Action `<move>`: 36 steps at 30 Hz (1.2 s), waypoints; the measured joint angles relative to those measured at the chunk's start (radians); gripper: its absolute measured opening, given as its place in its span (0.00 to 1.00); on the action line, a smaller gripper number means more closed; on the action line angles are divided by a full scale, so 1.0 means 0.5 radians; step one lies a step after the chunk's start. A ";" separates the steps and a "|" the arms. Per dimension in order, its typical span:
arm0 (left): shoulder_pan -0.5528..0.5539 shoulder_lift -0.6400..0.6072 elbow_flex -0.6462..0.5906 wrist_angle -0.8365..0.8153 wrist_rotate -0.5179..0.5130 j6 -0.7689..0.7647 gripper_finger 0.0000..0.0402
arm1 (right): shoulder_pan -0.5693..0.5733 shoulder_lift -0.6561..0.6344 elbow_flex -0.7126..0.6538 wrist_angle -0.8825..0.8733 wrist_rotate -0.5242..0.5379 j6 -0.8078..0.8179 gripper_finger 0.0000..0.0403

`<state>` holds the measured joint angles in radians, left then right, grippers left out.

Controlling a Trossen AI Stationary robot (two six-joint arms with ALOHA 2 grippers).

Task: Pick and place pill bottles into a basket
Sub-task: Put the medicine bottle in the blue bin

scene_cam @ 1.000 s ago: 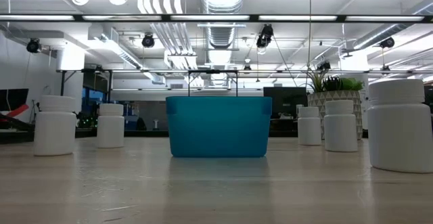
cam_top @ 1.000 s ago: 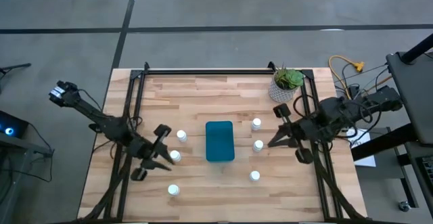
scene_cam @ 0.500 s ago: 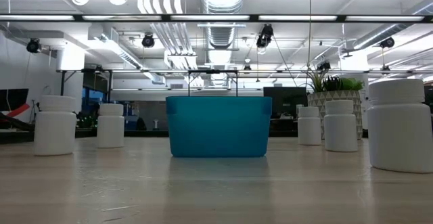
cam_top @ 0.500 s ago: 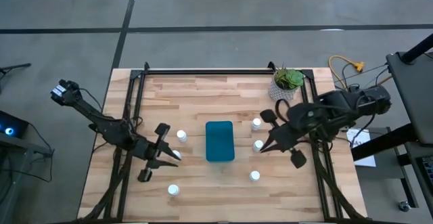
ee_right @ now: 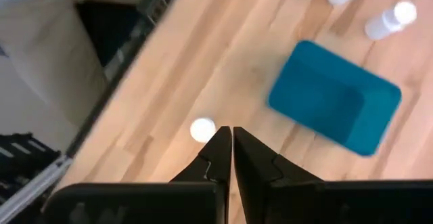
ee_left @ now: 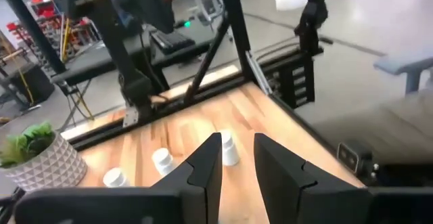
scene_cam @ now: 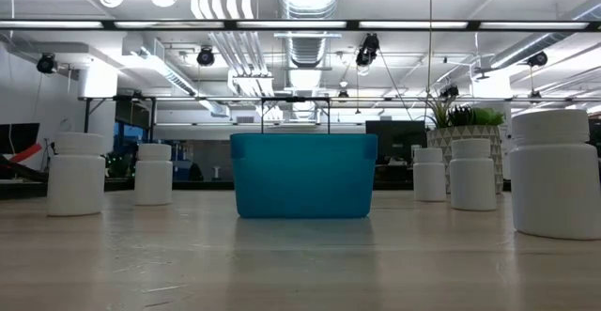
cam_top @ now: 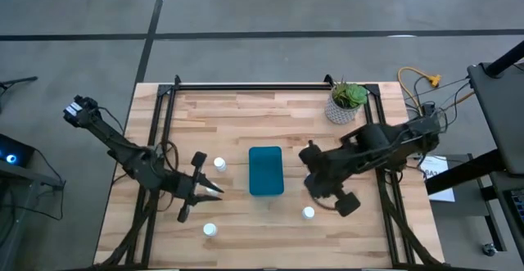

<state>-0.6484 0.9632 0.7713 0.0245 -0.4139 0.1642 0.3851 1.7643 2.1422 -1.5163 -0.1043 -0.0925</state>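
Observation:
The teal tray (cam_top: 265, 170) rests flat at mid-table and also shows in the low view (scene_cam: 302, 175) and the right wrist view (ee_right: 335, 105). White pill bottles stand upright on either side of it. On the left I see three (cam_top: 219, 164) (cam_top: 210, 230), and on the right one (cam_top: 308, 213). My right arm hides the others from above, but the low view shows them standing (scene_cam: 75, 173) (scene_cam: 472, 173). My left gripper (cam_top: 211, 191) (ee_left: 238, 158) is open above the left bottles. My right gripper (cam_top: 313, 189) (ee_right: 232, 149) is shut and points down over the right bottles.
A white pot with a green plant (cam_top: 345, 103) stands at the table's far right corner. Dark metal frame rails (cam_top: 246, 86) run along the far and side edges. Bare wood lies between the tray and the near edge.
My right gripper has swung from the table's right side toward the tray and tipped down, so it now covers two of the right bottles. My left gripper has shifted a little toward the tray and the near edge. No bottle has moved.

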 joint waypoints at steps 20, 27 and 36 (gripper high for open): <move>-0.006 0.019 0.030 -0.039 -0.023 -0.003 0.17 | 0.024 0.258 -0.122 -0.110 0.001 0.030 0.24; -0.005 0.020 0.030 -0.039 -0.023 -0.004 0.17 | 0.050 0.269 -0.217 -0.110 0.001 0.081 0.42; -0.005 0.017 0.026 -0.038 -0.023 -0.005 0.17 | 0.089 0.269 -0.393 -0.066 0.006 0.211 0.52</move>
<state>-0.6510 0.9718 0.7841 0.0057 -0.4255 0.1616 0.4295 1.8989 1.9455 -1.5495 -0.1011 0.0128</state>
